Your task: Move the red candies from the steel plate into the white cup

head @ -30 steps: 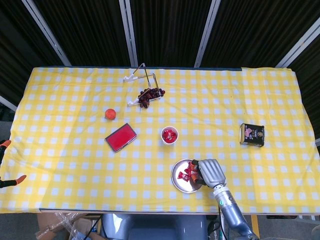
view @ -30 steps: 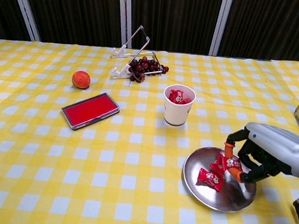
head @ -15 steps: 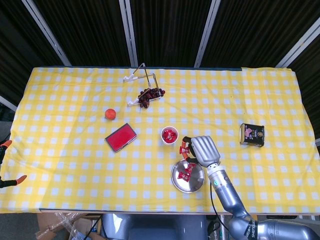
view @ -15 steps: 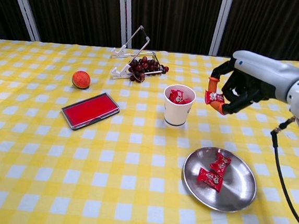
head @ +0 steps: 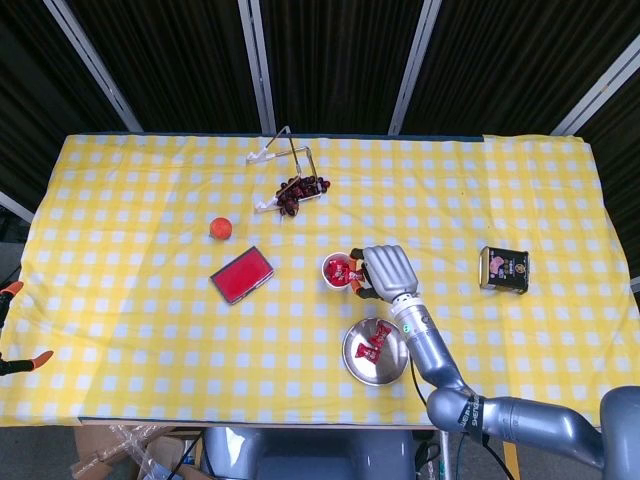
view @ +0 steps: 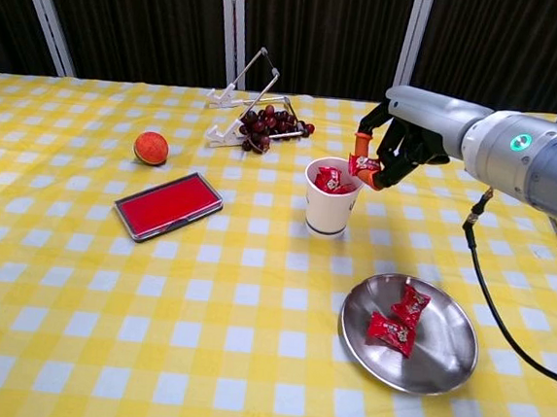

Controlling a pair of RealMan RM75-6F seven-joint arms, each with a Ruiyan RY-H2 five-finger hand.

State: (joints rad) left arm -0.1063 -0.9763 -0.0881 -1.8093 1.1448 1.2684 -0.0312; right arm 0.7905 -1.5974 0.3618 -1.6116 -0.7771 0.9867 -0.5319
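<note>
My right arm reaches in from the near right edge, forearm stretched forward over the tabletop. My right hand (view: 393,145) hangs raised, palm down, fingers (view: 363,145) curled in a pinch on a red candy (view: 364,164). My left hand is open at the far left edge.

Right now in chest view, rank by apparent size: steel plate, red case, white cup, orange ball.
1. steel plate, though it sits nearest the camera, which flatters it
2. red case
3. white cup
4. orange ball, farther back, yet clearly smallest
</note>
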